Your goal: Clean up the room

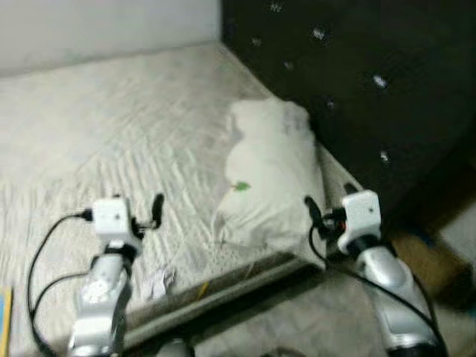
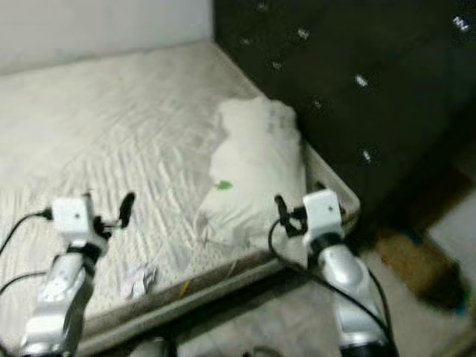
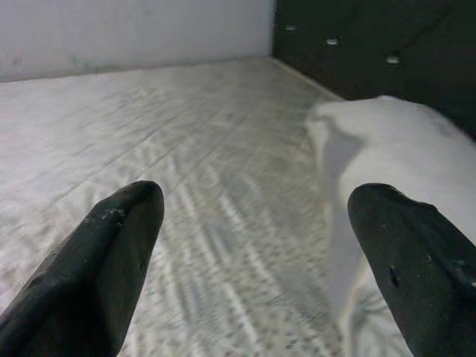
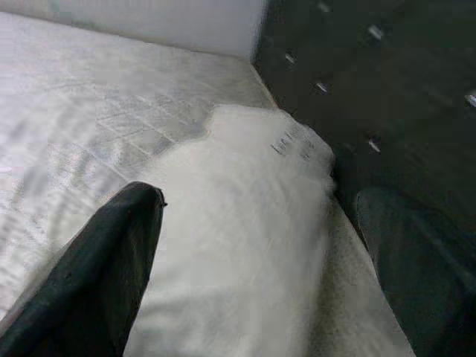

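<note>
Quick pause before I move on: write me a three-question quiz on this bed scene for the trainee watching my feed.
1. True or false: the pillow lies against the dark headboard.
2. Which gripper is nearer the pillow? A) left gripper B) right gripper
3. What small item lies on the mattress near its front edge, beside the left arm?

Key
1. True. It sits at the headboard side of the mattress.
2. B. The right wrist view looks straight over the pillow.
3. A crumpled white scrap, probably paper or a wrapper.
</note>
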Motion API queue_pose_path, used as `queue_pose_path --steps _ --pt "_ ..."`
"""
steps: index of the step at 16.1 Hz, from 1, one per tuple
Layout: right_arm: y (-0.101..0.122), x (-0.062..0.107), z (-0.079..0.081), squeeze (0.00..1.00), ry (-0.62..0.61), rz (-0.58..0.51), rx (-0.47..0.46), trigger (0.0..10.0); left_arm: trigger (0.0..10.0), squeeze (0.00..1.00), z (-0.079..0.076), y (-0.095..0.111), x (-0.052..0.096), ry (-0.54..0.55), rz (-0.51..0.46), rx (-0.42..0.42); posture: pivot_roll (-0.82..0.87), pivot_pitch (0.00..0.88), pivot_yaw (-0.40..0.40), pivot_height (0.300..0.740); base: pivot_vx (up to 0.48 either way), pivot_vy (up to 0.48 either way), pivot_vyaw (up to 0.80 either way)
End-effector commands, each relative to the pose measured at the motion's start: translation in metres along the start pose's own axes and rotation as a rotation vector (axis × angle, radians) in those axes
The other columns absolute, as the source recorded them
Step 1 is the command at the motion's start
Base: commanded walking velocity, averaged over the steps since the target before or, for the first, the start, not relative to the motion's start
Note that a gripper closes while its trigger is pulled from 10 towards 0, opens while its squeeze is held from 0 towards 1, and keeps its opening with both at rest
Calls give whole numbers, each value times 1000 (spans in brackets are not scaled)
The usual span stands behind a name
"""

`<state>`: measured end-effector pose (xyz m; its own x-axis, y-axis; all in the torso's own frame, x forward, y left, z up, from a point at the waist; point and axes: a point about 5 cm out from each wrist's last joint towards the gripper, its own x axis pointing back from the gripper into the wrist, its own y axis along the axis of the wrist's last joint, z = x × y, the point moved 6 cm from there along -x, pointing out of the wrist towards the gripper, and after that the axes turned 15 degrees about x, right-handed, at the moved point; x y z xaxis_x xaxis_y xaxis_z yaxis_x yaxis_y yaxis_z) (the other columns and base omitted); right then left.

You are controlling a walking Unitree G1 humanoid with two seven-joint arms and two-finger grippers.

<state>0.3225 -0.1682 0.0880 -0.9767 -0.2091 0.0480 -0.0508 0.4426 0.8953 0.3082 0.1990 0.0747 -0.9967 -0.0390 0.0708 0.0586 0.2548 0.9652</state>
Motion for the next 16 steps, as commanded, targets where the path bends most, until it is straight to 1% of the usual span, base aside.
queue_pose_path --steps 1,2,9,11,16 --pt "10 -4 6 0 20 -37 2 10000 10000 0 13 -1 4 39 6 -28 24 42 -53 740 0 0 800" --pt "10 -4 6 0 20 -36 7 10000 10000 0 13 -1 3 37 5 -39 25 41 -53 740 0 0 800" --pt "10 -6 4 0 15 -37 20 10000 10000 0 11 -3 2 42 8 -41 24 32 -57 740 0 0 760" --pt "9 -8 -1 0 -3 -34 8 10000 10000 0 13 -3 1 54 6 -32 22 32 -60 740 0 0 0" --pt "9 -8 -2 0 -10 -34 -2 10000 10000 0 14 -3 1 58 5 -31 22 40 -59 740 0 0 0"
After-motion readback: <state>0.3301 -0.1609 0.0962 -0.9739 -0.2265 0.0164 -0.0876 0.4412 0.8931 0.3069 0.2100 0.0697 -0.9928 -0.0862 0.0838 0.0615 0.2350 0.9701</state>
